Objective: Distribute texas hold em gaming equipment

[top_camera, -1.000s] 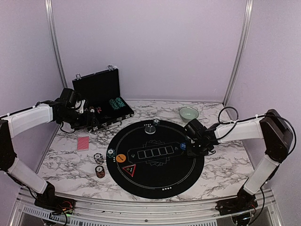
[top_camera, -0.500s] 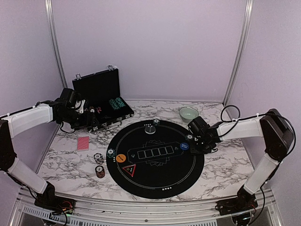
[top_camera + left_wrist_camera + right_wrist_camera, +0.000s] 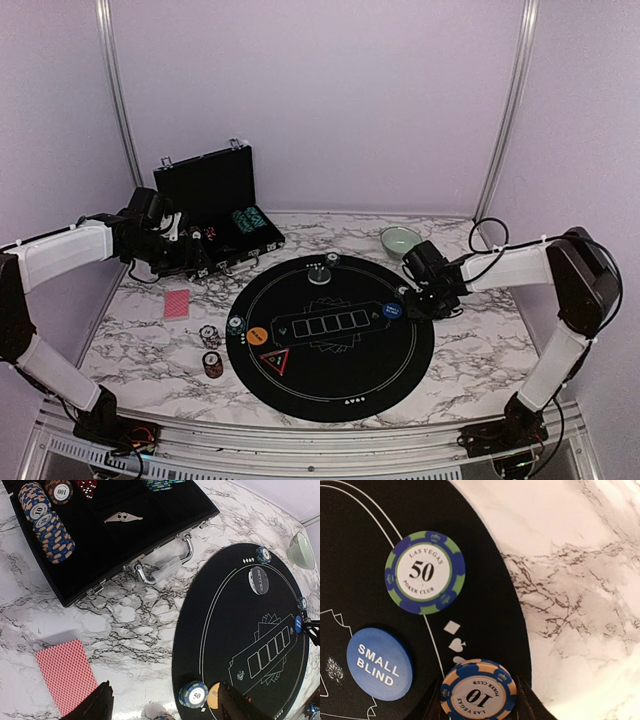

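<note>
**Left end effector** (image 3: pixel 165 690)
- State: fingers spread wide, with nothing between them and nothing touched.
- Position: it hangs above the marble table (image 3: pixel 125 615).
- Beside 1 finger: the red-backed card deck (image 3: pixel 67 675) lies flat on the table, near the fingertip but apart from it.
- Ahead of the fingertips: the black case (image 3: pixel 125 555) lies open. Chip rows (image 3: pixel 50 530) sit in its far corner.
- Beside the other finger: a 50-marked stack (image 3: pixel 193 694) and an orange disc (image 3: pixel 213 697) sit just inside the rim of the round black mat (image 3: pixel 240 630). That finger partly hides the disc.

**Right end effector** (image 3: pixel 478 692)
- State: fingers partly closed, pinching a blue-and-tan 10 chip (image 3: pixel 479 686) by its opposite edges. The chip lies face up between the 2 fingers.
- Position: it holds the chip over the outer edge of the mat, next to bare table. The pictures do not show whether the chip rests on the mat or is lifted off it.
- Ahead of the fingertips: a blue-and-green 50 chip (image 3: pixel 425 572) lies flat on the mat, well apart from the held chip.
- To 1 side of the held chip: the blue SMALL BLIND disc (image 3: pixel 379 664) lies on the mat, near the chip but not touching it.
</note>
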Controlling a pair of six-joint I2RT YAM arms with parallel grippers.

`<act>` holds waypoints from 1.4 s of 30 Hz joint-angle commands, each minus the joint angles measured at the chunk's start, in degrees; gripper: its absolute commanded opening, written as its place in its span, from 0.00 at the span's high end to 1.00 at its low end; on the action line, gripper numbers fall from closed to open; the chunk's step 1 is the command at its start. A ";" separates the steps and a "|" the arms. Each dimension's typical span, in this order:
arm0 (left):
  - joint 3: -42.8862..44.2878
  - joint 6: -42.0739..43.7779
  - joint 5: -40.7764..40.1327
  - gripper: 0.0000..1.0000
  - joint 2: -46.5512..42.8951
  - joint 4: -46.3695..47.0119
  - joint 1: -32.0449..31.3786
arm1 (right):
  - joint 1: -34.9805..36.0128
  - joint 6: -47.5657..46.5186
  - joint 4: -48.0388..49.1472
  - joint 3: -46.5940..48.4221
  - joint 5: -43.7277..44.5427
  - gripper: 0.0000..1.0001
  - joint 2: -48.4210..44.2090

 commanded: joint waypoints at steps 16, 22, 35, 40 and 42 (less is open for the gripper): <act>-0.53 0.38 0.24 0.28 0.28 0.94 0.37 | -3.19 -1.79 -2.90 0.59 1.04 0.67 2.97; -0.53 0.36 0.33 0.28 0.31 0.91 0.37 | -3.15 -1.38 -4.03 0.21 0.13 0.67 1.15; -0.53 0.36 0.74 0.28 0.36 0.95 0.37 | -1.82 -0.55 -5.71 0.48 -0.11 0.67 -1.09; -0.53 0.39 0.84 0.28 0.31 0.96 0.41 | -1.16 -0.11 -6.17 0.51 0.12 0.67 -1.10; -0.53 0.42 0.87 0.28 0.34 0.90 0.37 | -1.13 0.07 -6.09 0.26 0.15 0.67 -1.19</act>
